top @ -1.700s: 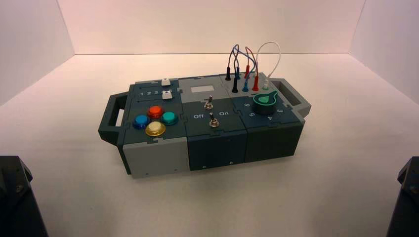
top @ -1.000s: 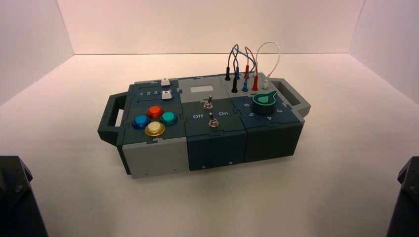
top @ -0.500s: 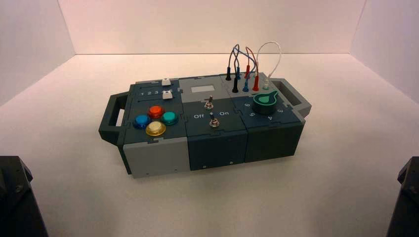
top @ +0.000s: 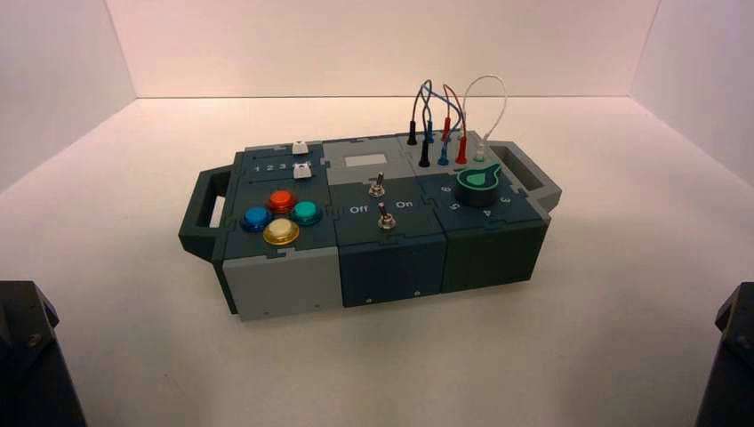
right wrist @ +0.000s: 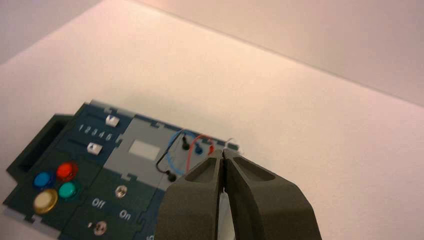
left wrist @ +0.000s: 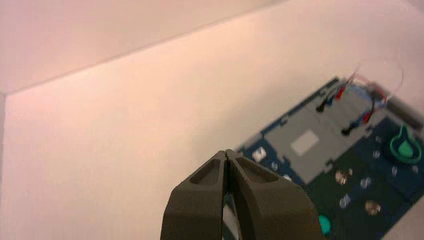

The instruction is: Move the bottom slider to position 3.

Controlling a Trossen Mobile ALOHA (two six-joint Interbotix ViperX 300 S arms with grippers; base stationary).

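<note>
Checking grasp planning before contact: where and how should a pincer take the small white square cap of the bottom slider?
Take the small white square plastic cap of the bottom slider from above, one finger on each of its two faces across the slot's run along the numeral row, since it stands proud of the dark teal panel. Left pincer and right pincer are shut and parked.

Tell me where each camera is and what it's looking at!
High view: above and behind the arms, looking down at the box; arm bases show in both lower corners.
Left wrist view: on the left arm, looking past the shut left gripper at the box's green knob.
Right wrist view: on the right arm, looking past the shut right gripper.
All share the box; the high and right wrist views share the bottom slider.
</note>
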